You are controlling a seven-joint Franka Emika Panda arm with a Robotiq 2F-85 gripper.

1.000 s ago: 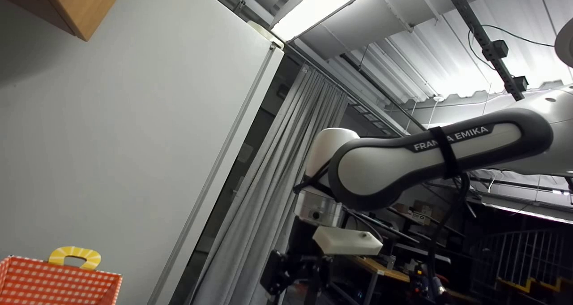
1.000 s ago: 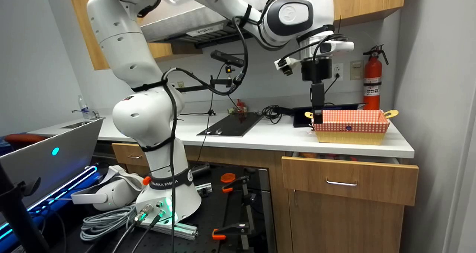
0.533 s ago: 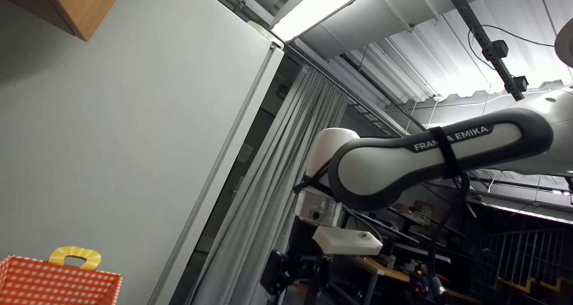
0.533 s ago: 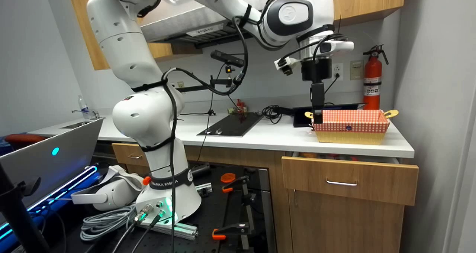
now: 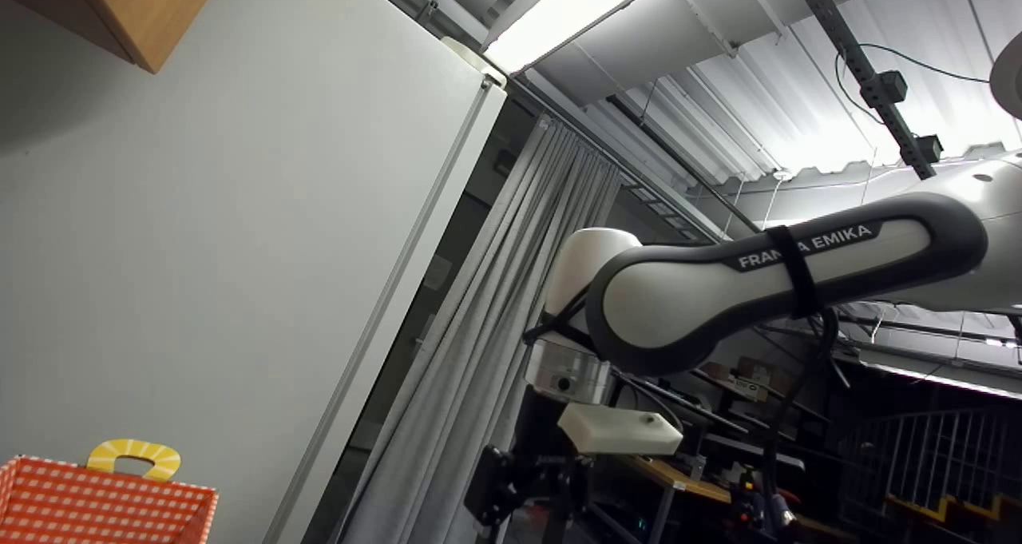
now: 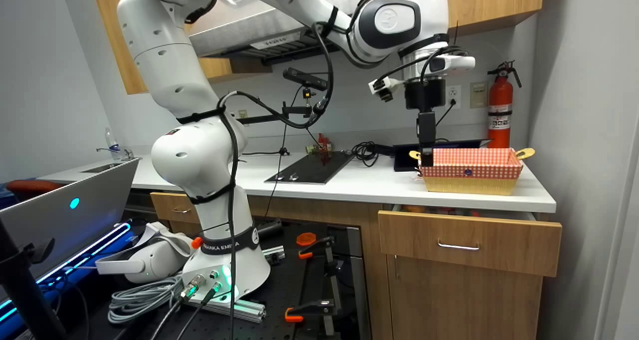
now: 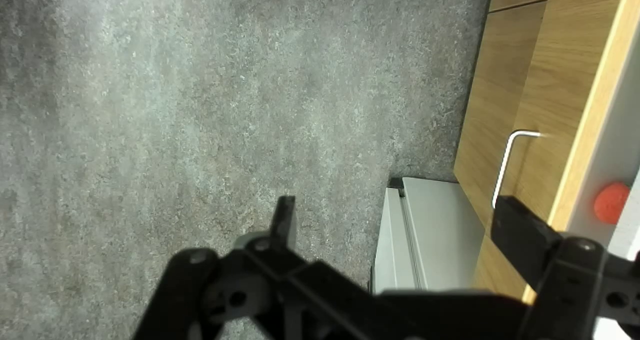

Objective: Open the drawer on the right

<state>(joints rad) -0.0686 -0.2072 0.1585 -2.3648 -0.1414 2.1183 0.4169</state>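
Observation:
The wooden drawer on the right (image 6: 509,245) sits under the counter and is partly pulled out, with a gap behind its front. Its silver bar handle (image 6: 458,246) is on the front face. In the wrist view the drawer front (image 7: 560,95) runs down the right side, with the handle (image 7: 506,165) partly behind a fingertip. My gripper (image 6: 427,153) points down, above the drawer's height, and overlaps the basket's left end in that view. In the wrist view its fingers (image 7: 396,202) are wide apart with nothing between them. In an exterior view the gripper (image 5: 523,488) is cut off at the bottom.
A red checkered basket (image 6: 472,184) stands on the white counter (image 6: 369,190) above the drawer. A fire extinguisher (image 6: 500,113) stands behind it. A red round item (image 7: 611,202) lies inside the drawer. A grey wall (image 6: 584,155) borders the right side.

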